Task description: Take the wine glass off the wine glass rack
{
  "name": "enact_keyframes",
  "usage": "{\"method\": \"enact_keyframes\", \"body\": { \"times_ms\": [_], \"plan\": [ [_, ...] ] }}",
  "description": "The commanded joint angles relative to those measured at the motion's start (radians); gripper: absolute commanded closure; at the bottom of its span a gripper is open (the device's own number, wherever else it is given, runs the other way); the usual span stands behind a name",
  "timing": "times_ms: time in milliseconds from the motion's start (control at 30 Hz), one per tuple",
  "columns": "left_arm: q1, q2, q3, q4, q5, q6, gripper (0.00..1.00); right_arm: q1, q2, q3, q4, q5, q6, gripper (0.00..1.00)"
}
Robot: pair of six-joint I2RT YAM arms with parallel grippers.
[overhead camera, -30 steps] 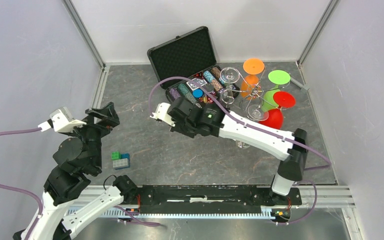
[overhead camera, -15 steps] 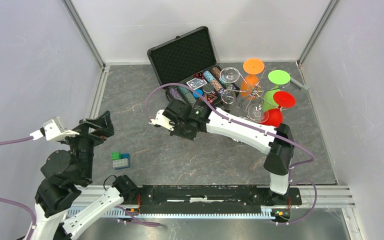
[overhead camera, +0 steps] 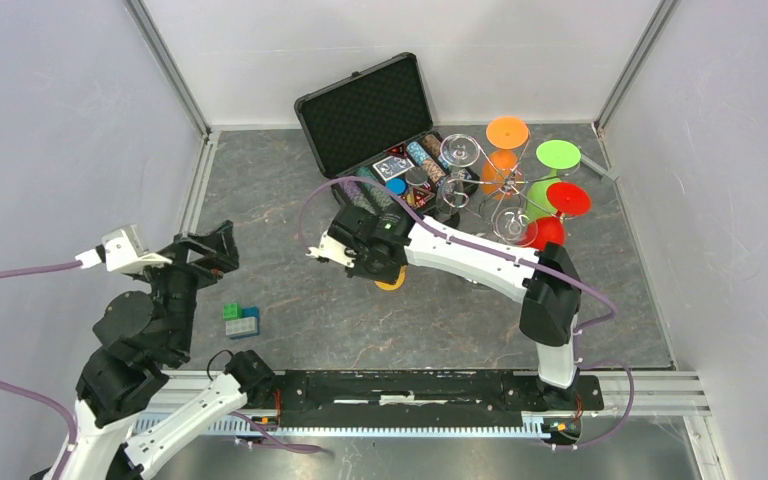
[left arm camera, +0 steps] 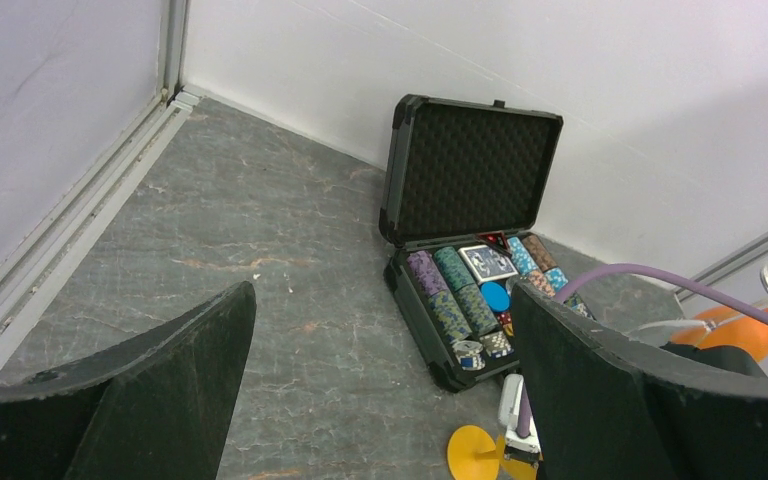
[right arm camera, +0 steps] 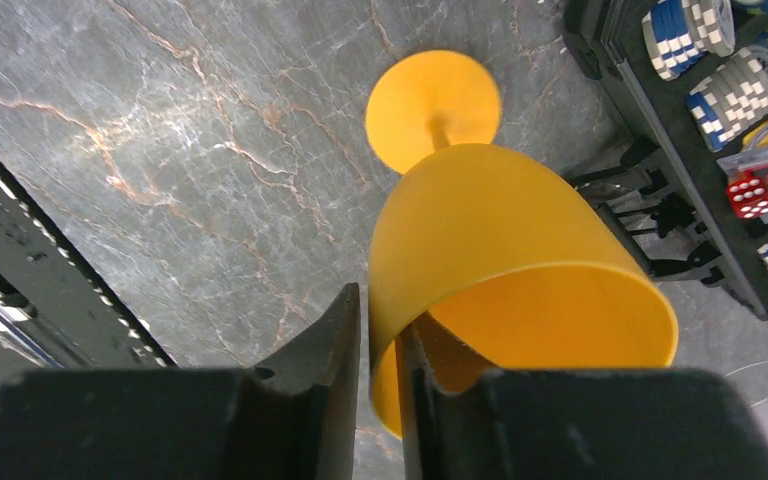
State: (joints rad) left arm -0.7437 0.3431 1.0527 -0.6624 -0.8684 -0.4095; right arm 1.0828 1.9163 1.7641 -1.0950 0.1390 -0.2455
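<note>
A yellow wine glass [right arm camera: 480, 230] hangs tilted just above the grey table, its round foot [left arm camera: 475, 455] pointing away from my right wrist; from above only a yellow sliver [overhead camera: 392, 281] shows under that arm. My right gripper [right arm camera: 380, 300] straddles its rim, one finger inside the bowl and one outside. The jaws are slightly parted, with a thin gap at the outer finger. The wine glass rack [overhead camera: 490, 185] stands at the back right with orange, green, red and clear glasses on it. My left gripper [left arm camera: 380, 300] is wide open and empty at the left [overhead camera: 215, 245].
An open black chip case [overhead camera: 380, 130] full of poker chips sits just behind the right gripper and left of the rack. Small green and blue blocks [overhead camera: 240, 320] lie near the left arm. Walls close in the table on three sides.
My right arm has drawn back slightly toward the near side and gone lower with the yellow glass. Its jaws have parted a little. The left arm swayed slightly, its jaws still wide.
</note>
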Motion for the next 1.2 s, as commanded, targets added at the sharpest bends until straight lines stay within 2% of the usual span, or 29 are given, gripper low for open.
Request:
{"method": "enact_keyframes", "body": {
  "times_ms": [0, 267, 400, 600, 767, 867, 933, 1067, 1167],
  "plan": [
    [-0.003, 0.044, -0.005, 0.006, 0.034, 0.049, 0.0, -0.01, 0.006, 0.051, -0.006, -0.002, -0.017, 0.72],
    [-0.004, 0.067, 0.004, 0.021, 0.068, 0.051, 0.0, -0.013, -0.006, 0.15, 0.001, 0.013, -0.01, 0.59],
    [-0.003, 0.062, 0.009, 0.023, 0.095, 0.046, 0.0, -0.017, -0.046, 0.187, 0.011, 0.013, -0.005, 0.48],
    [-0.003, 0.045, 0.004, 0.037, 0.123, 0.037, 0.0, -0.016, -0.162, 0.225, 0.065, -0.063, 0.007, 0.36],
    [-0.003, 0.045, -0.008, 0.071, 0.204, 0.025, 0.0, -0.017, -0.304, 0.19, 0.184, -0.126, 0.032, 0.33],
    [-0.003, 0.068, -0.007, 0.088, 0.282, 0.011, 0.0, -0.017, -0.389, 0.147, 0.261, -0.107, 0.066, 0.33],
    [-0.003, 0.095, -0.003, 0.098, 0.361, 0.0, 0.0, -0.017, -0.446, 0.119, 0.307, -0.027, 0.101, 0.33],
    [-0.003, 0.198, 0.003, 0.153, 0.645, -0.043, 0.0, -0.017, -0.57, 0.038, 0.385, 0.23, 0.183, 0.33],
    [-0.003, 0.282, -0.023, 0.285, 0.899, -0.14, 0.0, -0.02, -0.654, -0.034, 0.428, 0.429, 0.234, 0.33]
  ]
}}
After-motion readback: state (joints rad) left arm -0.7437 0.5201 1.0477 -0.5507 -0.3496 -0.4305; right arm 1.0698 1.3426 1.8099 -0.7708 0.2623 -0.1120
